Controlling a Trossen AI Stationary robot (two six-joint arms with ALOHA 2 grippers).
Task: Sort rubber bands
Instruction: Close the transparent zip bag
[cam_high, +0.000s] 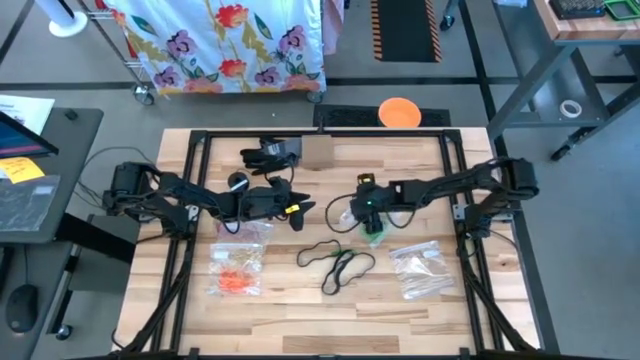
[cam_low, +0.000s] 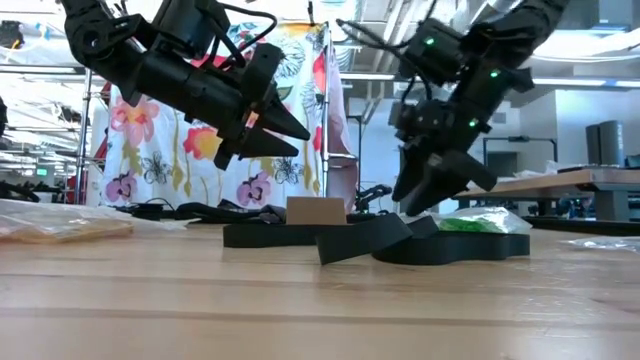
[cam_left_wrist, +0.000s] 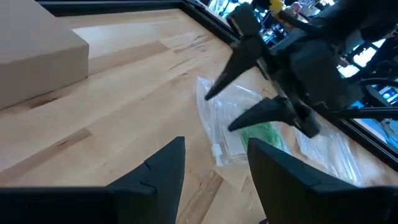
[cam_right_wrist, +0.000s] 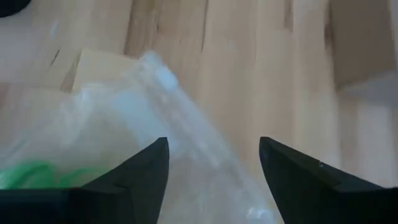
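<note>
A clear zip bag (cam_high: 375, 232) with green rubber bands (cam_left_wrist: 266, 134) lies on the table right of centre. My right gripper (cam_right_wrist: 214, 168) hovers open just above the bag's zip end (cam_right_wrist: 163, 78), slanting down at it from the table's right. My left gripper (cam_left_wrist: 214, 163) stands open left of centre (cam_high: 298, 211), raised off the table and pointing toward the right gripper, with nothing between its fingers. A bag with orange rubber bands (cam_high: 237, 281) lies flat near the front left. My right gripper's open fingers (cam_left_wrist: 249, 118) stand close over the green-band bag, one on either side of its zip end. Whether a fingertip touches the plastic, I cannot tell.
Flat black loops (cam_high: 340, 265) lie in front of the grippers near the table's middle. Clear bags (cam_high: 425, 270) lie at the front right, another (cam_high: 240, 232) under the left arm. A cardboard box (cam_high: 318, 152) stands at the far edge. A black frame rims the table.
</note>
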